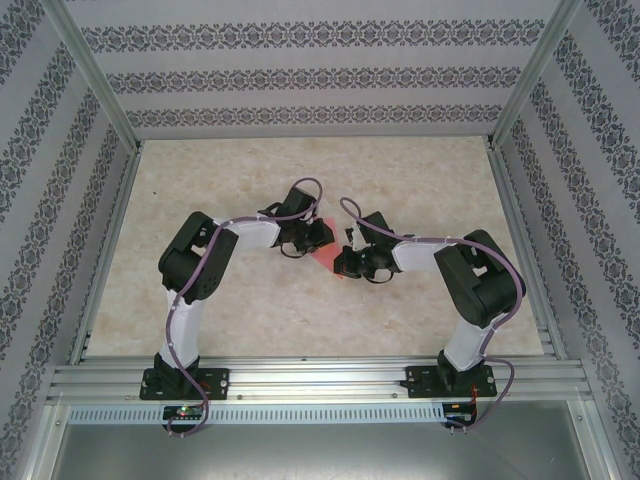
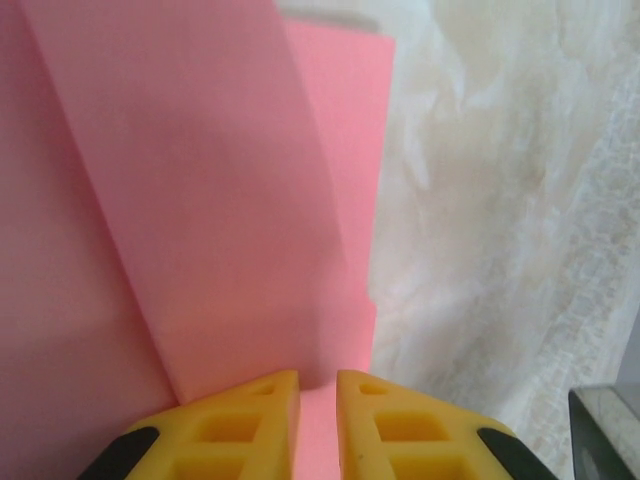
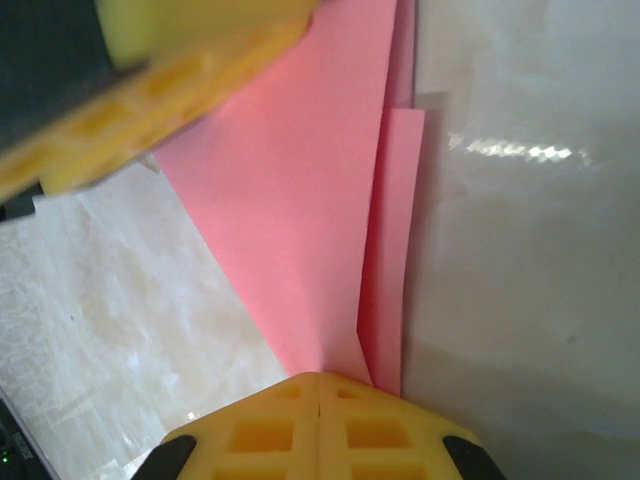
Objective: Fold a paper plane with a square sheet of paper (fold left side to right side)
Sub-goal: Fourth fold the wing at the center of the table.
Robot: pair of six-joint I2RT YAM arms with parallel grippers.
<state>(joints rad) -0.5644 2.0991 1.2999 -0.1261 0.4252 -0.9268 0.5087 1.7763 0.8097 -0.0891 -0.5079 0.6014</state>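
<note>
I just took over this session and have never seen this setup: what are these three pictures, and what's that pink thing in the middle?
You have two robot arms bolted at the near edge of a pale marbled table. The wide picture looks down from above and behind them. The other two come from a camera on each wrist, so the yellow fingers at the bottom are that arm's own.

The pink thing is the paper, already creased into a pointed shape. The right gripper is shut on its narrow tip. The left gripper stands slightly parted, with the paper's pink surface showing through the gap between its fingers; whether it truly grips is unclear.
</note>
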